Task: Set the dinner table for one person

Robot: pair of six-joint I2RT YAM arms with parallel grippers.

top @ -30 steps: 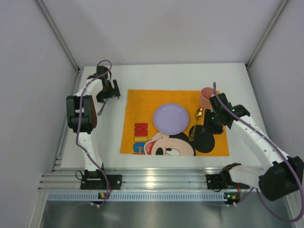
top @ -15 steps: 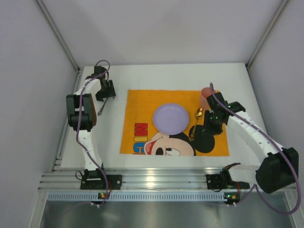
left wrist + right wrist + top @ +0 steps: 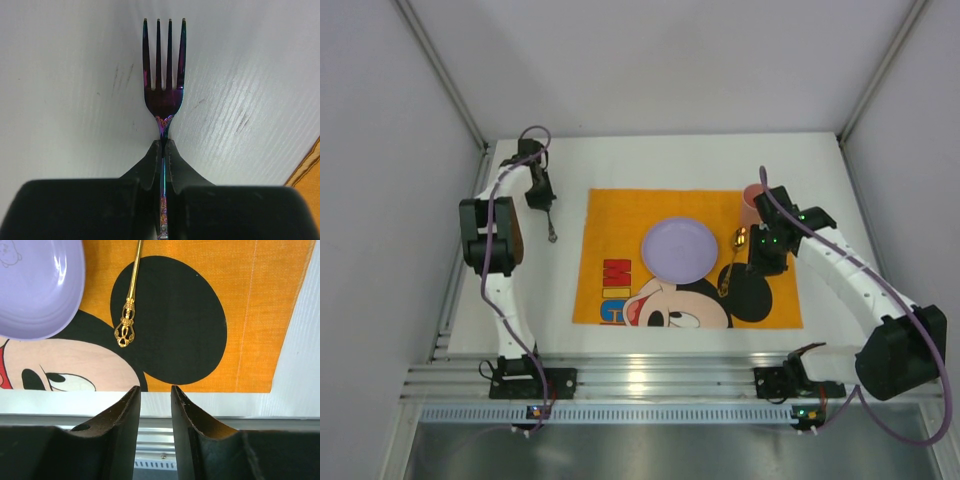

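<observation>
One fork (image 3: 163, 102), gripped by left jaws, tines pointing straight out.

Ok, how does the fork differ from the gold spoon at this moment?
Colour: the fork is iridescent purple-blue; the gold spoon has an ornate handle end. State: the fork is clamped by its handle in the left gripper; the spoon lies free, clear of the right gripper. Place: the fork is over bare dinner table, the spoon on the orange placemat beside the purple plate. Both are slim metal cutlery.
</observation>
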